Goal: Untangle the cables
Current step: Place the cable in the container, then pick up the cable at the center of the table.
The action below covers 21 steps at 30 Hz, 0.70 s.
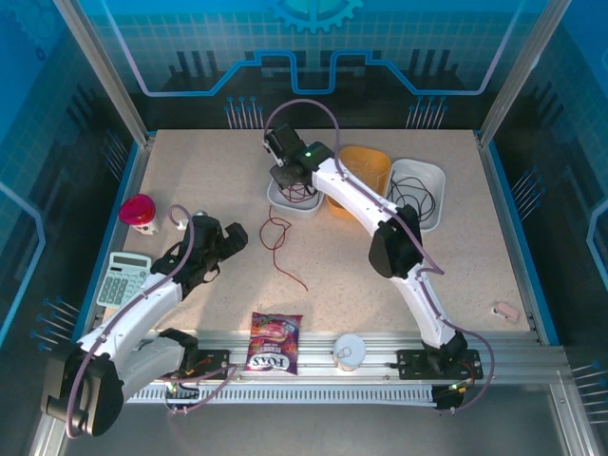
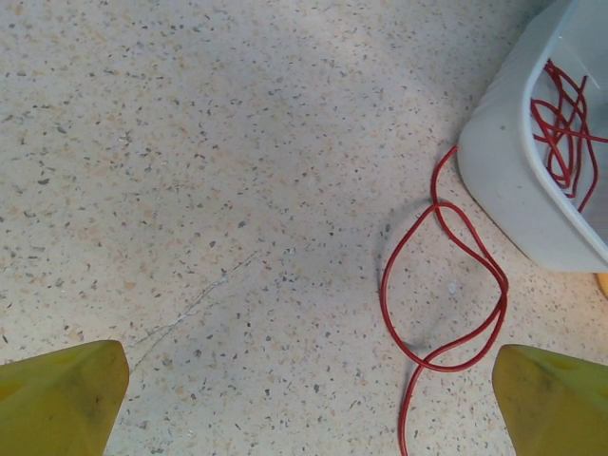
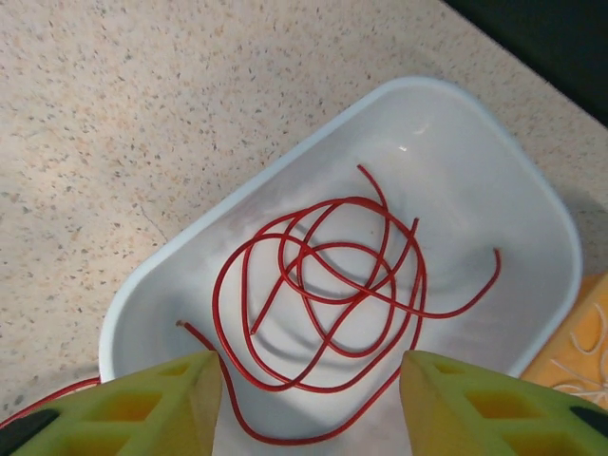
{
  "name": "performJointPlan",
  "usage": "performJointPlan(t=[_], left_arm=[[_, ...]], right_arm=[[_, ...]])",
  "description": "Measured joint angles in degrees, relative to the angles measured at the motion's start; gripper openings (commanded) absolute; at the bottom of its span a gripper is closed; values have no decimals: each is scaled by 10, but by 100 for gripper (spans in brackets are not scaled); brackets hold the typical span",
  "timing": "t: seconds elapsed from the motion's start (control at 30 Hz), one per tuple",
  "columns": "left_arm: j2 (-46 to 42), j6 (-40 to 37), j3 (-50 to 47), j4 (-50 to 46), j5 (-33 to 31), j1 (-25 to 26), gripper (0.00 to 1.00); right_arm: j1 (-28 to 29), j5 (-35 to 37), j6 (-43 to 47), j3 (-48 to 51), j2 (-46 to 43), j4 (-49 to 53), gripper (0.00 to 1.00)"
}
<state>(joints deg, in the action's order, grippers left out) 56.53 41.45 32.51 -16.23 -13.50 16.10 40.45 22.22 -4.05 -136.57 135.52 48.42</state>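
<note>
Right wrist: right fingers (image 3: 142,404) apart over red cable (image 3: 328,285) in tub (image 3: 484,161); left fingers (image 2: 57,399) apart

The purple snack packet (image 1: 274,342) carries large white lettering, too blurred to read for certain, and the key markings on the calculator (image 1: 123,278) are too small to read.

Two robot arms, the left arm (image 1: 142,309) and the right arm (image 1: 356,195), are built of glossy white shells linked by rounded black joint housings. A thin pale-purple hose (image 1: 186,245) trails back from each black gripper body. A small green light (image 1: 308,152) glows just behind the right gripper (image 1: 285,179). The fingers (image 3: 171,404) are yellow-green wedges, and the right pair has square recesses.
</note>
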Motion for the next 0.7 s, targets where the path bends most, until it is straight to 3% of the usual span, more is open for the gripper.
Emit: performJointPlan(t=[0.2,0.3,0.37,0.7], left_arm=[[-10,-25,0,12,27,0,99],[-10,-34,1,15,42,0,99],[-5,-44,7,15,48,3,99],[83,-115,89,10,39,93,99]], right_arm=[[0,0,-29,89,-77,-16,71],[0,0,-48,155,-124,-29,84],[0,0,-65,207,-161,-38,100],[0,24,-172,464,-381,-82,100]])
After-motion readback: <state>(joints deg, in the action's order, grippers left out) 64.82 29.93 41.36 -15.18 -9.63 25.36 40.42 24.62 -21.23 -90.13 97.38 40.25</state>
